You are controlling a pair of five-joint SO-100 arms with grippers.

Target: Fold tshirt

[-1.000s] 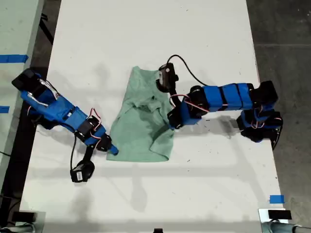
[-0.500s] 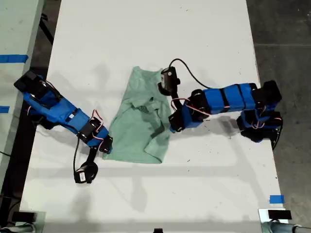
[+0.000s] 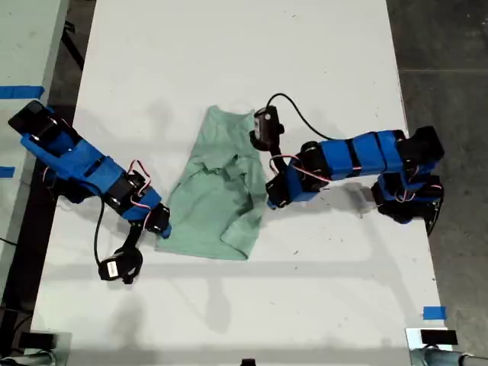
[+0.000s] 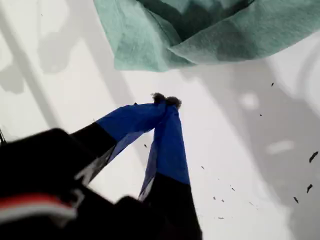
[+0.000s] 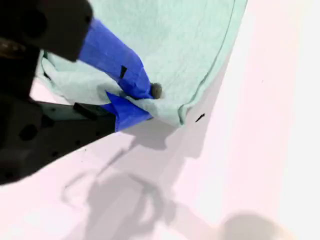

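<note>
In the middle of the white surface (image 3: 229, 46), the tshirt (image 3: 210, 194) is at risk of ending up bunched rather than folded. As I judge it, only one side of it is held, so any pull there could drag the whole garment across the smooth top or roll it into a heap. The thin pinch could also slip out.

The cloth is pale mint green and unmarked. It lies narrow and rumpled, with loose folds across its middle and one edge doubled over towards the exterior view's right.

My second pincer (image 5: 145, 100) is clenched on the opposite edge, with a small bunch of fabric caught between its blue tips. My first pincer (image 4: 166, 100) is clenched on nothing. Its tips meet just short of the shirt's nearest corner, at the exterior view's right, so that corner lies free to shift.
</note>
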